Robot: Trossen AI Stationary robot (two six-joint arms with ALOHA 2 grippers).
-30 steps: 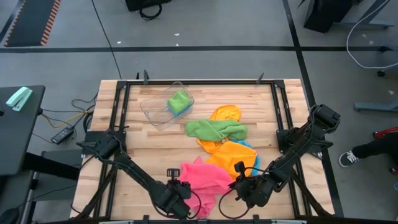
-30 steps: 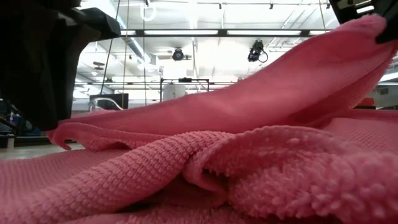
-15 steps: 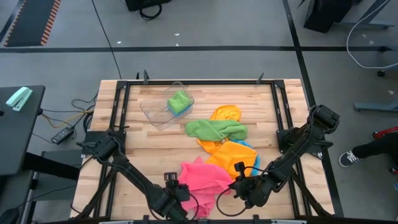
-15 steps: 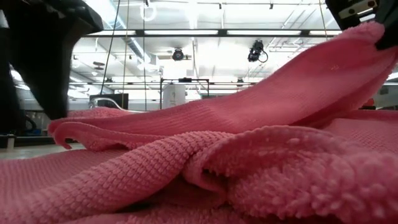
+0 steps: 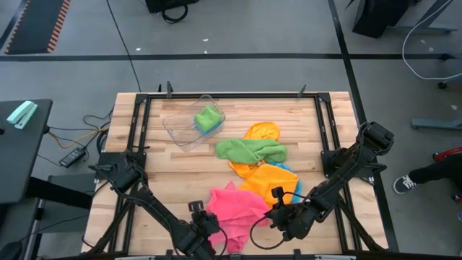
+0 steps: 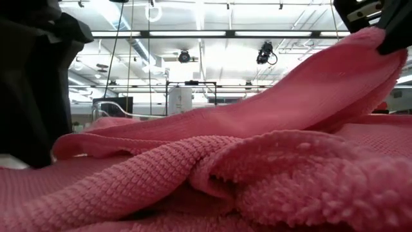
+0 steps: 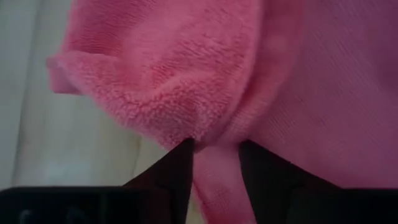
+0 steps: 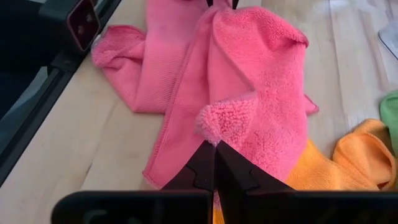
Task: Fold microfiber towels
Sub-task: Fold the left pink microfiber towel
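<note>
A pink towel (image 5: 234, 208) lies crumpled near the table's front edge, between my two grippers. My left gripper (image 5: 207, 221) is at its left side, pointing steeply down and open, with a ridge of pink cloth (image 7: 214, 180) between its fingers. My right gripper (image 5: 276, 214) is at the towel's right side, shut on a raised part of it (image 6: 380, 45). The rest of the towel (image 6: 257, 129) slopes down onto the table. Behind it lie a green towel (image 5: 251, 150), an orange towel (image 5: 263, 179) and a blue one (image 5: 294, 177) under the orange. My left gripper has a narrow fold at the pink towel's left side (image 7: 214, 168) between its two fingers (image 7: 180, 165), coming from above and slanting down. The cloth fills the gap, and I cannot tell whether it is pinched. The towel lies on the table there. My right gripper pinches a fluffy folded bit at the towel's right edge (image 8: 225, 121) between its shut fingers (image 8: 205, 165), slanting down from the right. That edge is lifted clear, and the cloth runs down from it to the table.
A clear plastic tub (image 5: 189, 124) stands at the far left with a green cloth (image 5: 208, 117) in it. A black frame (image 5: 231, 96) runs round the tabletop. Bare wood lies left of the pink towel and at the far right.
My left gripper has gone down onto the pink towel's left side and has rolled about its own line. The towel's left edge has shifted a little. The raised right edge stays where it was.
</note>
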